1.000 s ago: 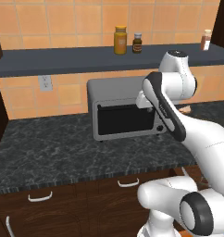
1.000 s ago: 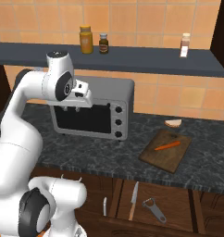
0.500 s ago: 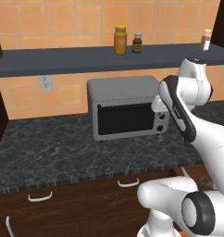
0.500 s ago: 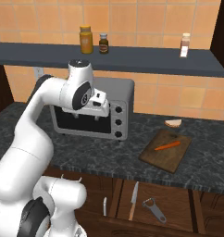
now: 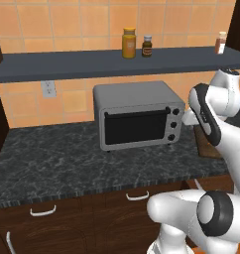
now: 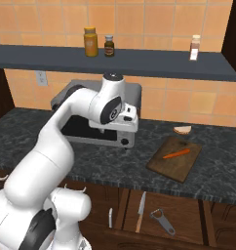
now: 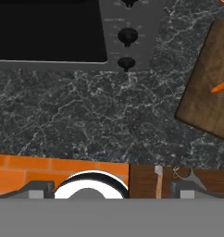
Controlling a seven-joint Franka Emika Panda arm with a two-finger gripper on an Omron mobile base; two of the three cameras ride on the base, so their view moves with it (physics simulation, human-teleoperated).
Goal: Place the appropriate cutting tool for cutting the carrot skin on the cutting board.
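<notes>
The grey peeler (image 6: pixel 162 220) lies in an open drawer below the counter, beside a longer knife (image 6: pixel 140 218); both also sit at the hand view's lower edge, peeler (image 7: pixel 185 175) right of the knife (image 7: pixel 158 181). The brown cutting board (image 6: pixel 164 166) rests on the dark counter right of the toaster oven, with the orange carrot (image 6: pixel 176 154) on it. My gripper (image 6: pixel 119 133) hangs over the counter in front of the oven's right end, left of the board and well above the drawer. It is open, its fingertips (image 7: pixel 39 188) wide apart with nothing between them.
The grey toaster oven (image 6: pixel 76 129) stands just behind the hand, its knobs (image 7: pixel 127 34) close by. A piece of bread (image 6: pixel 182 129) lies behind the board. A wall shelf (image 6: pixel 139 61) carries jars above. The open drawer (image 6: pixel 188 215) juts out under the counter edge.
The arm has swung to the right along the oven's front, from its left side to its right end, closer to the board. Peeler, carrot and board have stayed put.
</notes>
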